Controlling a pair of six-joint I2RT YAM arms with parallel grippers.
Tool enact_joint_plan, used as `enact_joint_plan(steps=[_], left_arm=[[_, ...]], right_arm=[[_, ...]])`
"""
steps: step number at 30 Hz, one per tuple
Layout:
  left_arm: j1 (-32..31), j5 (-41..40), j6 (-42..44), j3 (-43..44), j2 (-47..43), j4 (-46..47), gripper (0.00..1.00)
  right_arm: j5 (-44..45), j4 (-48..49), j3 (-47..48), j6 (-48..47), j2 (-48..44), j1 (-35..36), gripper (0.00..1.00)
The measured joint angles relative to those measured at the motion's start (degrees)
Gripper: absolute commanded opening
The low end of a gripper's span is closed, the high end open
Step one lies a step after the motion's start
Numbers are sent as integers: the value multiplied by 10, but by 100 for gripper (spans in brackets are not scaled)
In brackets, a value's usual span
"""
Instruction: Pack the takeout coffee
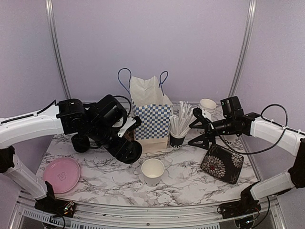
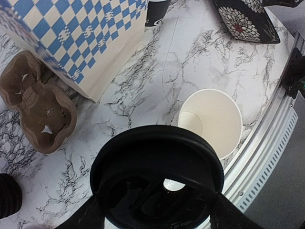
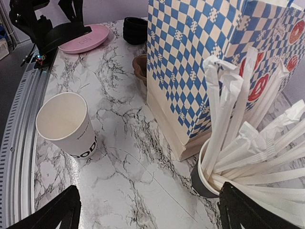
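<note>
A white paper cup [image 1: 152, 171] with black lettering stands open and lidless near the front middle of the table; it also shows in the left wrist view [image 2: 212, 121] and the right wrist view [image 3: 66, 124]. My left gripper [image 1: 127, 144] is shut on a black plastic lid [image 2: 157, 157], held above the table just left of the cup. The brown pulp carrier [image 2: 38, 109] lies beside the checked bag, hidden in the top view. My right gripper [image 1: 201, 134] is open and empty, just right of the straw cup. Stacked white cups [image 1: 208, 106] stand at the back right.
A blue-checked paper bag [image 1: 150, 117] stands at the middle back. A black cup of white straws [image 1: 177, 128] is right of it. A pink plate [image 1: 62, 174] lies front left, a black flowered tray [image 1: 222, 163] front right. A low stack of black rings [image 3: 135, 29] sits left of the bag.
</note>
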Motion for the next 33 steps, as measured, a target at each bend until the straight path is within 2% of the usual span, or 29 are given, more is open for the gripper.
enact_joint_plan(steps=[13,33], left_arm=[[-22,63,47,53,113,6,68],[-31,84,70,99,172,24,68]], right_arm=[[0,1,-1,-3,0,0,98],[0,-1,-3,-17,14,0,98]])
